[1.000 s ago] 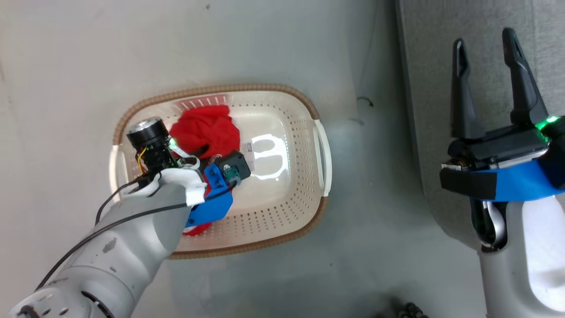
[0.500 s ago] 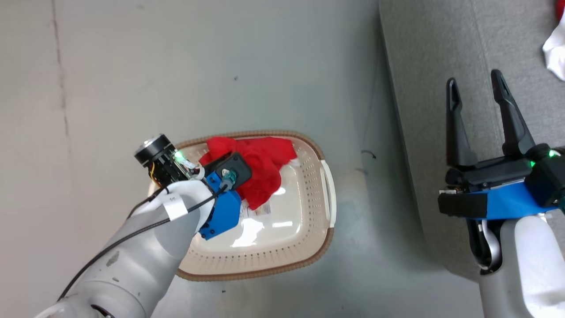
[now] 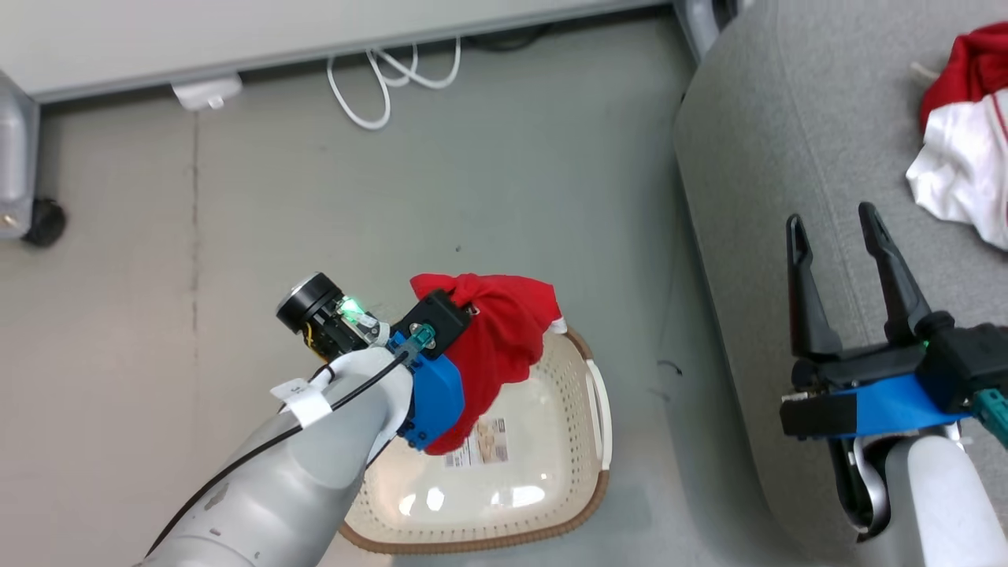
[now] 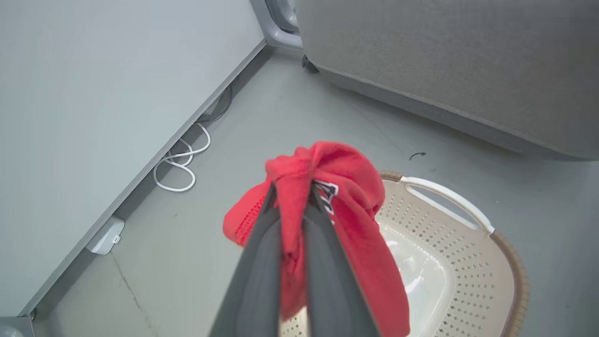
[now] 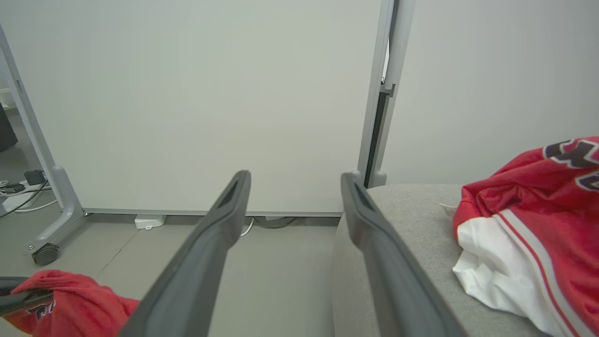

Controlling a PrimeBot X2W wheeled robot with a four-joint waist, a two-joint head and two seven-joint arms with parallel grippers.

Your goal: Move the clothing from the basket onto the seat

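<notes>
Grey floor (image 3: 488,181) lay beneath. The red garment (image 3: 508,335), down in the laundry basket (image 3: 603,409) a second earlier, hung lifted above it, pinched in the closed left hand (image 4: 291,196). The right hand (image 3: 830,216) gaped empty over the seat (image 3: 772,142), where the jersey (image 3: 961,173) already lay; only the carry across seemed left.

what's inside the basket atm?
Visible in the basket: a bare cream bottom with the paper label on it. Its left part is covered by the hanging red garment and the left forearm, so anything there can't be seen.
</notes>
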